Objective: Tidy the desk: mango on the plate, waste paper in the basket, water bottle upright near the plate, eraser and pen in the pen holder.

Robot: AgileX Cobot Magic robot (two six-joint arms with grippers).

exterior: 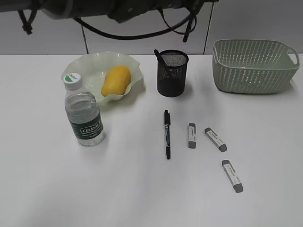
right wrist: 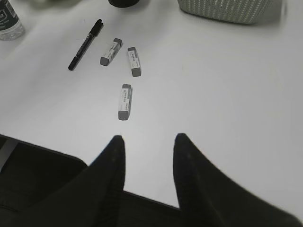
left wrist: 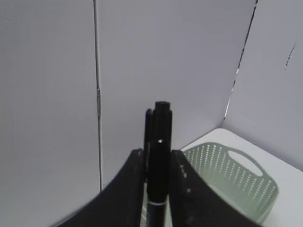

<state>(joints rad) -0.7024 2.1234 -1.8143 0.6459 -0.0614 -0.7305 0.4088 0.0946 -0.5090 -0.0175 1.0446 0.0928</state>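
White desk (exterior: 142, 189) throughout. Left gripper (left wrist: 157, 163) pinches a black pen (left wrist: 158, 165) upright — basket (left wrist: 227, 182) just right of and below it. Right gripper (right wrist: 147, 144) hangs spread, nothing between its fingers; another pen (right wrist: 85, 44) lies ahead-left, three erasers (right wrist: 124, 101) straight ahead — bottle (right wrist: 8, 21) far left.

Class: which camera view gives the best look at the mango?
The exterior view: the mango lies whole and unobstructed on the plate. The left wrist view shows only a pen, walls and the basket; the right wrist view shows erasers, no mango.
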